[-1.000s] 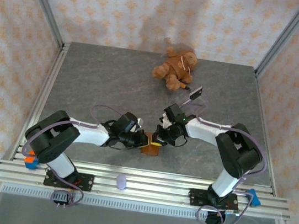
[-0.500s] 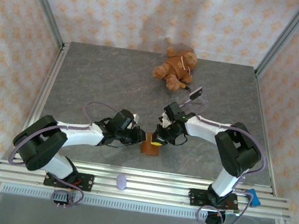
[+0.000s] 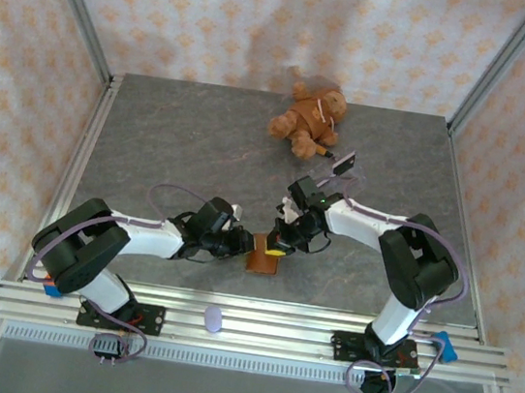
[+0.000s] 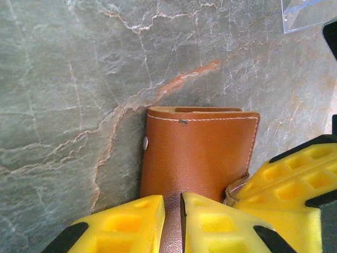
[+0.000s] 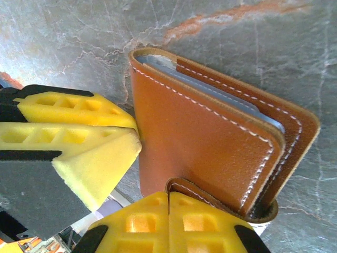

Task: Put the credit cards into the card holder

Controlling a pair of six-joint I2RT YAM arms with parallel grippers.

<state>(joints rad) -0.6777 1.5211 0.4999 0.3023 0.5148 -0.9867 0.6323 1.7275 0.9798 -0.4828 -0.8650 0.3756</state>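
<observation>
While not fully certain, seems to be a late step: card in, holder to be closed or steadied. Find the brown card holder [image 3: 264,255] flat on the counter [image 3: 153,142], near the front edge, between both tools. Note a blue-grey card [image 5: 210,89] already inside the fold, with only its edge visible between the leather walls. Cannot tell how many cards inside.

At the left tool [image 4: 172,203], see yellow fingers with only a thin slit between them, placed at the near end of the holder. Cannot tell whether gripping the leather or only resting on it. At the right tool [image 5: 168,197], see the fingers pressed fully together, tips touching the curled strap [image 5: 210,190] at the holder's corner. Cannot tell whether pinching that strap.

Probably calls next for bringing the strap over toward the small metal stud [image 4: 146,141] on the holder's side, while keeping the holder pressed down against sliding. Needs a small and slow move, with both tools just beside each other.

Further back, near a teddy bear [image 3: 306,120], see a clear plastic piece [image 3: 344,174]. Cannot tell whether one more card. If so, better to keep the holder open and fetch it first.
</observation>
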